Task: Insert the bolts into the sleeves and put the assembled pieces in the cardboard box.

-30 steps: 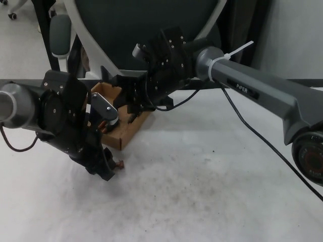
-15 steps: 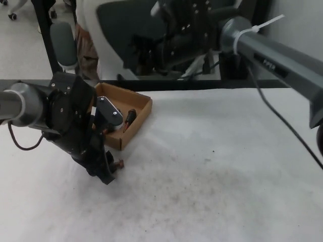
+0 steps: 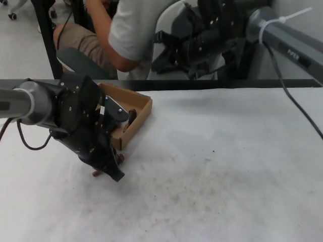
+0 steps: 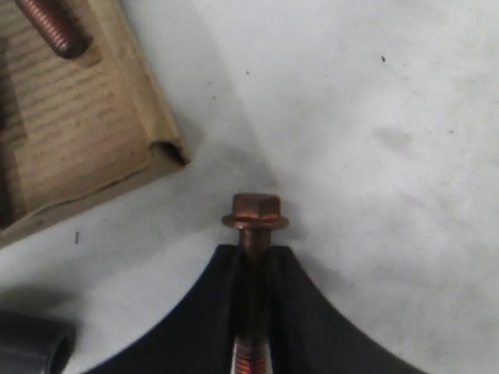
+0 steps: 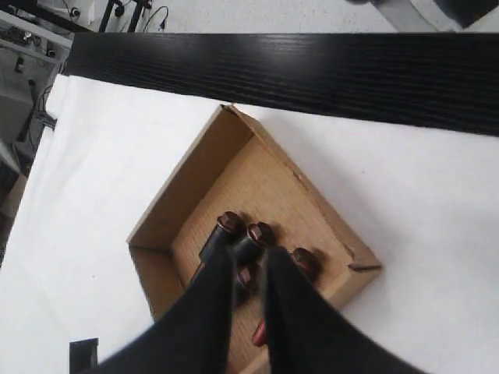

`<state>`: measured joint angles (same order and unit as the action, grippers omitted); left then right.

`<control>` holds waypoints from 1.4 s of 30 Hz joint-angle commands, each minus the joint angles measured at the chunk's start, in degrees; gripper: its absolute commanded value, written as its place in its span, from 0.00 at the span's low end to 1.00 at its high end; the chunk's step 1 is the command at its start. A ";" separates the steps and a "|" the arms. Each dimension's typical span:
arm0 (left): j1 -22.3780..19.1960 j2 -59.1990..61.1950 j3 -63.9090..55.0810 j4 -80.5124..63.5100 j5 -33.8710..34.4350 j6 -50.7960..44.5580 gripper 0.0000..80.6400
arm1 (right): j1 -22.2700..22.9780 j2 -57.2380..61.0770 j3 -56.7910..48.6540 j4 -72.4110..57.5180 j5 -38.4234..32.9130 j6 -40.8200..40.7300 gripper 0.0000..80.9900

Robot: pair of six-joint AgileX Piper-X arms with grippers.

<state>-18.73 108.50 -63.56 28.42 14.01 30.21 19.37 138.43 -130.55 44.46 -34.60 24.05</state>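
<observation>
1. Left gripper point(image 3: 108, 170) is seen low over the bench point(image 3: 227, 166), just in front of the box's near corner.
2. Its fingers point(image 4: 222, 312) are closed on a bolt point(image 4: 255, 212). The shank is clamped between them, and the copper hex head projects just past the tips.
3. In the high view the bolt point(image 3: 120, 158) is held close to the bench surface. Whether it touches the surface cannot be told.
4. A dark grey cylinder point(image 4: 31, 343) is noted on the bench near the left gripper. Whether it is a sleeve cannot be told.
5. The box point(image 3: 135, 123) is placed at the far left of the bench, just beyond the left gripper. The held bolt's head is near the box corner point(image 4: 160, 152) but apart from it.
6. One loose bolt end point(image 4: 51, 27) is seen lying on the box floor.
7. From above, several pieces point(image 5: 260, 232) are recorded in the box point(image 5: 187, 179): dark bodies with copper ends, lying close together toward one corner.
8. The right arm point(image 3: 282, 35) is raised above the bench's far edge.
9. Right gripper point(image 5: 249, 253) is held high to the right of the box. A narrow gap is left between its fingers point(image 5: 214, 312), and nothing is gripped.
</observation>
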 commanded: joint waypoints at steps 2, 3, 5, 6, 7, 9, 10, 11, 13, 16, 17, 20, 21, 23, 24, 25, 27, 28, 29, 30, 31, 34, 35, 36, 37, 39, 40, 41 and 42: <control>0.44 -1.09 -0.16 1.19 5.20 -6.27 0.01 | -0.39 -5.86 -0.37 2.15 -0.01 -4.99 0.00; 0.80 -1.74 -0.16 1.46 6.23 -7.05 0.01 | -0.39 -6.26 -0.37 3.04 -0.01 -4.98 0.00; 1.60 -3.21 0.03 1.46 8.66 -8.42 0.01 | -0.09 -6.96 -0.37 6.03 -0.01 -6.40 0.00; 2.09 -4.11 0.31 1.46 9.95 -9.16 0.01 | 0.12 -7.32 -0.37 7.61 -0.01 -7.23 0.00; 2.63 -5.21 0.73 1.46 10.86 -9.91 0.01 | 0.48 -7.59 -0.37 9.77 0.12 -8.73 0.00; 3.89 -7.22 1.86 1.46 13.14 -11.33 0.01 | 1.32 -8.15 -0.37 13.01 1.28 -10.69 0.00; 4.73 -8.53 2.75 1.46 14.26 -12.10 0.01 | 1.95 -8.50 -0.37 13.66 1.85 -11.42 0.00; 5.50 -9.59 3.55 1.46 15.10 -12.56 0.01 | 2.62 -8.94 -0.37 13.79 2.45 -11.74 0.00; 7.55 -12.59 6.04 1.33 16.81 -13.68 0.01 | 4.25 -9.52 -0.37 13.80 3.75 -12.57 0.00; 11.07 -17.13 10.06 0.78 17.70 -14.37 0.01 | 6.87 -9.78 -0.37 14.41 5.72 -12.97 0.00; 12.54 -19.00 11.56 0.14 17.91 -14.66 0.01 | 7.81 -9.78 -0.37 14.81 6.34 -13.30 0.00; 17.11 -24.60 15.87 -3.07 19.12 -18.03 0.01 | 10.57 -9.78 -0.37 15.94 10.08 -14.75 0.00; 19.09 -26.53 17.22 -4.74 19.96 -19.99 0.01 | 11.34 -9.78 -0.37 16.14 10.82 -15.43 0.00; 21.98 -30.08 19.51 -8.02 21.40 -23.64 0.01 | 13.13 -9.78 -0.37 16.56 12.34 -15.50 0.00; 23.45 -32.02 20.76 -9.92 22.28 -25.49 0.01 | 13.95 -9.78 -0.37 16.63 13.04 -15.50 0.00; 24.55 -33.57 21.66 -11.60 22.79 -27.03 0.01 | 14.75 -9.78 -0.37 16.73 13.91 -15.69 0.00; 26.65 -37.32 23.80 -14.79 24.07 -30.21 0.01 | 16.29 -9.65 -0.37 17.34 15.52 -17.29 0.00; 27.16 -39.25 24.67 -16.05 24.42 -30.78 0.01 | 16.83 -9.65 -0.37 17.88 16.63 -18.15 0.00; 27.54 -41.19 25.81 -17.75 24.87 -31.62 0.01 | 17.45 -9.53 -0.37 18.51 17.63 -18.57 0.00; 27.51 -43.21 26.91 -19.14 24.87 -32.30 0.01 | 17.99 -9.42 -0.37 19.08 18.22 -18.56 0.00; 27.51 -44.86 28.02 -20.40 24.88 -32.88 0.01 | 18.38 -9.29 -0.37 19.45 18.34 -18.56 0.00; 27.40 -50.87 31.30 -26.26 24.88 -35.54 0.01 | 19.38 -9.20 0.23 20.18 18.92 -18.56 0.00; 27.39 -53.19 32.39 -28.42 24.88 -36.62 0.01 | 19.64 -9.20 0.47 20.44 18.97 -18.56 0.00; 27.50 -55.47 33.43 -30.57 24.88 -37.46 0.01 | 19.81 -9.20 0.71 20.64 18.94 -18.56 0.01; 27.56 -57.65 34.23 -32.45 24.88 -38.07 0.01 | 19.97 -9.20 1.05 20.67 18.94 -18.56 0.03; 27.54 -61.25 36.04 -36.36 24.73 -39.48 0.01 | 20.18 -9.20 1.49 20.65 18.94 -18.56 0.13; 27.73 -62.88 36.64 -37.24 24.74 -40.01 0.01 | 20.28 -9.20 1.60 20.80 18.94 -18.46 0.21; 27.99 -64.28 37.05 -37.79 24.74 -40.59 0.01 | 20.36 -9.03 1.68 20.79 18.94 -18.41 0.29; 28.33 -65.50 37.23 -37.68 24.74 -40.96 0.01 | 20.33 -8.82 1.65 20.79 18.94 -17.91 0.37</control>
<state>8.81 46.97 -27.50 -5.86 37.85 -8.78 39.48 129.95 -128.94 64.97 -15.66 6.06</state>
